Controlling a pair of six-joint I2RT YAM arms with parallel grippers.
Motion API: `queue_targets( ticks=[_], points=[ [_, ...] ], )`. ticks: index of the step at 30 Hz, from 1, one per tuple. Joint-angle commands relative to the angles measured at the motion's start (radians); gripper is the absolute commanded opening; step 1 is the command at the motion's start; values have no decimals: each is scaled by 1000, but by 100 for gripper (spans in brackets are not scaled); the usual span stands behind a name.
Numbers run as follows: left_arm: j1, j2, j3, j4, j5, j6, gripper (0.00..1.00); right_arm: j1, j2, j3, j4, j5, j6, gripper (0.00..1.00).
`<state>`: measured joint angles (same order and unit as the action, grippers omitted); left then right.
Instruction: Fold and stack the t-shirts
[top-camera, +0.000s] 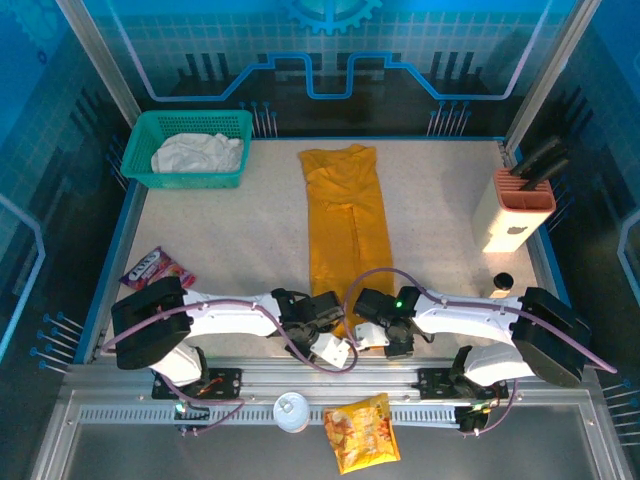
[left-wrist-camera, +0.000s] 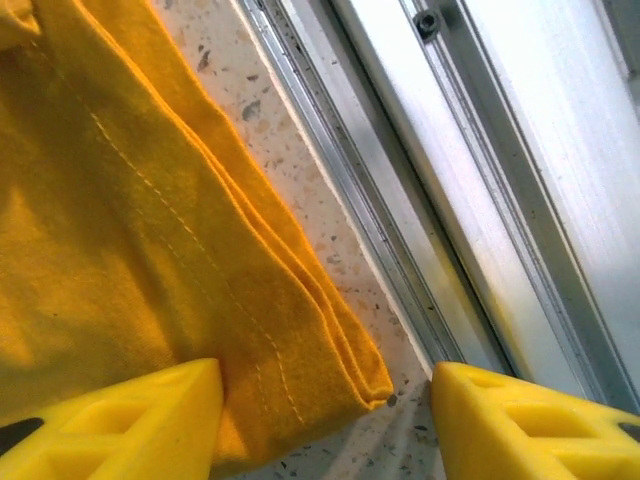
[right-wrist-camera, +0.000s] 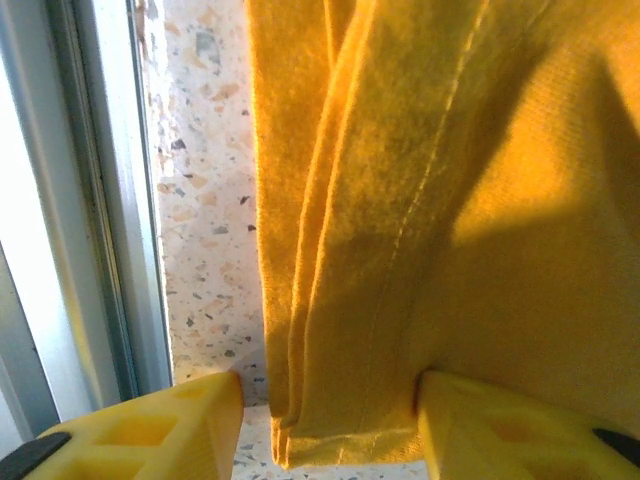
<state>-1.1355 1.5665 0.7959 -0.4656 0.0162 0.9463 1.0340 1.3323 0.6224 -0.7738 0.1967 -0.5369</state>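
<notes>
A mustard t-shirt lies folded into a long narrow strip down the middle of the table, collar at the far end. Both grippers are at its near hem. My left gripper is open and straddles one hem corner: one yellow finger rests on the cloth, the other stands on bare table. My right gripper is open around the other hem corner, with layered folds between its fingers. An off-white t-shirt lies crumpled in the teal basket.
The metal rail runs just beside the hem at the table's near edge. A pink packet lies at the left. A peach and white holder and a small black cap stand at the right. An orange snack packet and a white lid rest on the front frame.
</notes>
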Motion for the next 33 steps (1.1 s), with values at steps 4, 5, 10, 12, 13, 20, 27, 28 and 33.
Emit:
queue_targets(
  ticks=[4,5,10,12,13,20,27,28,33],
  points=[
    [8,95,19,132,-69,7,41,7,24,-30,65,33,18,47],
    [12,104,20,146,-78,4,35,7,25,-30,66,35,17,45],
    [29,143,31,198,-124,-23,1,6,27,-24,67,31,20,31],
    [35,146,27,225,-141,-33,0,7,28,-21,70,35,14,0],
    [38,144,25,235,-147,-38,0,8,27,-21,75,48,18,0],
    [42,10,-17,277,-202,-67,0,6,-114,3,48,63,-8,0],
    [81,-165,4,275,-210,-110,0,-61,-318,56,70,109,-54,0],
    [95,-178,9,282,-216,-116,0,-87,-329,67,76,119,-65,0],
    [186,-192,60,305,-228,-136,0,-202,-305,127,145,156,-118,0]
  ],
)
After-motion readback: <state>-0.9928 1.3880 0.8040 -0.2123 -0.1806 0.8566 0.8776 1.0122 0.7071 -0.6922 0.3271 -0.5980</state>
